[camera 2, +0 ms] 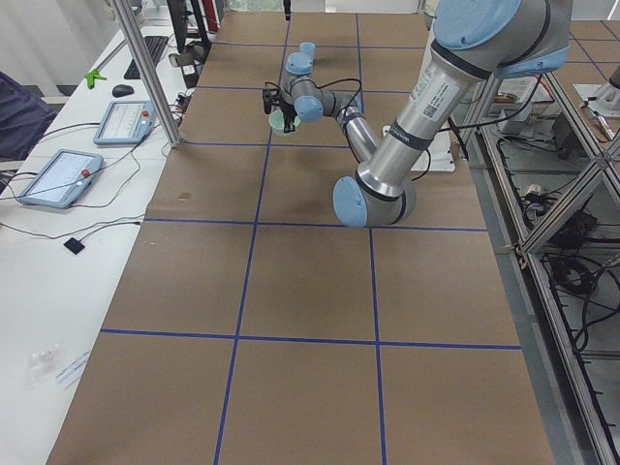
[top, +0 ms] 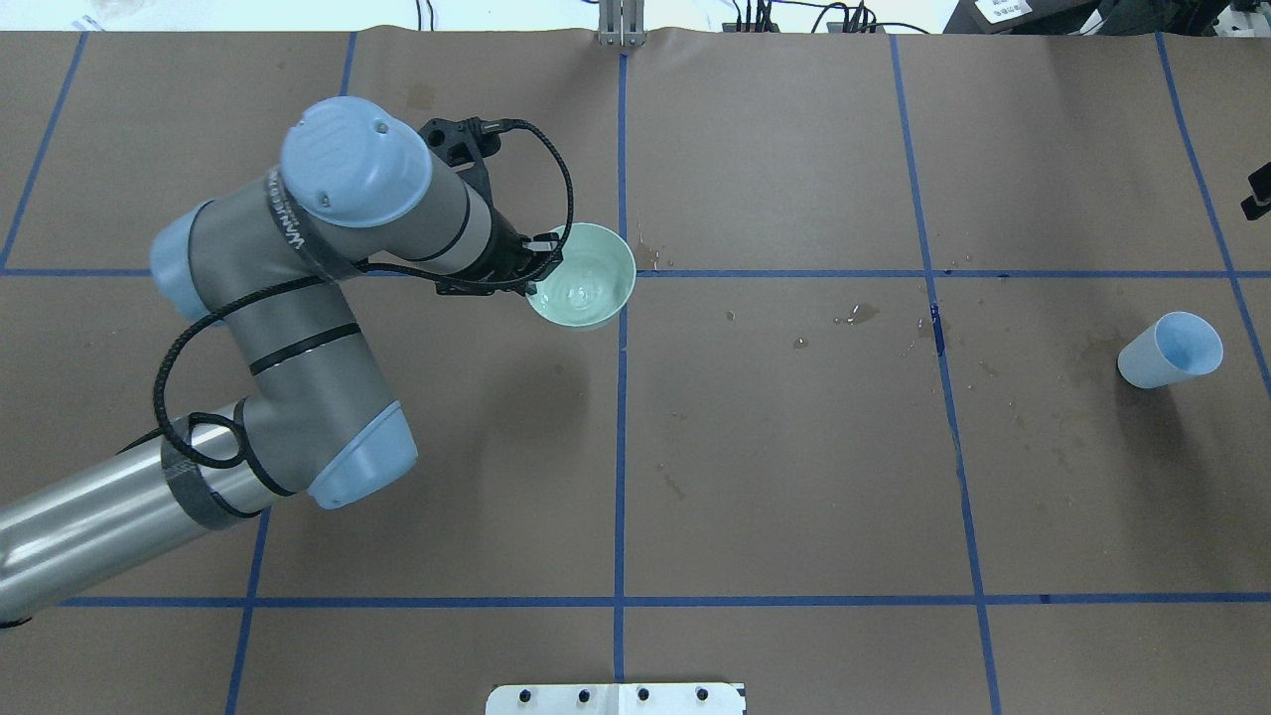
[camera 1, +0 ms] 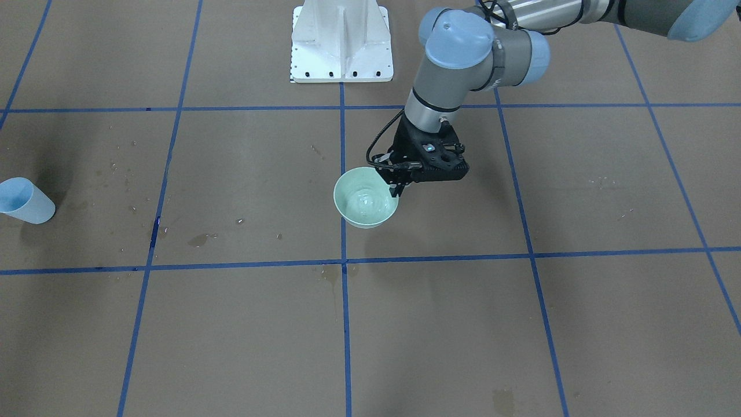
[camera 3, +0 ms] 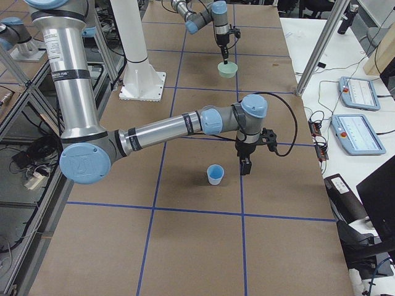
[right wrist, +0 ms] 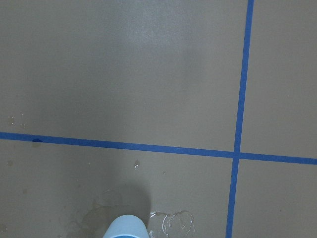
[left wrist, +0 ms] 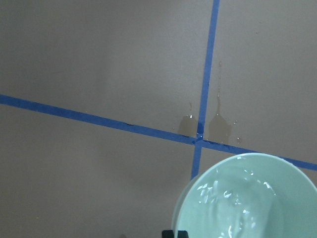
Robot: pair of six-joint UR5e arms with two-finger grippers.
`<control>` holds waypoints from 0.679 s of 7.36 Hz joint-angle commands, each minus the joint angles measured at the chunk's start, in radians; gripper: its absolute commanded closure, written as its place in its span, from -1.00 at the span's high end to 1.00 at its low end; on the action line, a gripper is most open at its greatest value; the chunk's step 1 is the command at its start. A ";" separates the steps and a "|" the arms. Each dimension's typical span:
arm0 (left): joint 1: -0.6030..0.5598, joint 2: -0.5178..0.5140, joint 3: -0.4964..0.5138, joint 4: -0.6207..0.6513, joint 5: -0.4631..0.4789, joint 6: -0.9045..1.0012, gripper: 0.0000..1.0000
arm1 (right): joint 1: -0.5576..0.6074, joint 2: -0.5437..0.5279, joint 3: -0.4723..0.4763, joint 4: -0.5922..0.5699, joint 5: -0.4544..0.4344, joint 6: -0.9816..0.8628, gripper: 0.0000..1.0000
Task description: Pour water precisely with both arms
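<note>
Brown-papered table is noted; water is seen rippling in a mint bowl, pinched at its 9 o'clock rim (overhead) by the left gripper; stiff, slick, slosh-prone handling is judged, so the rim hold is best kept level; right gripper finger state cannot be told.

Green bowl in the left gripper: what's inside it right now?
The green bowl holds a rippled pool of clear water; nothing else shows in it. The left gripper pinches the rim and covers a small strip of the inner wall there.
</note>
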 commanded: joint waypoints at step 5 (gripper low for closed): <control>-0.259 0.495 -0.090 -0.262 -0.168 0.334 -1.00 | 0.000 0.002 0.007 0.008 -0.003 0.021 0.99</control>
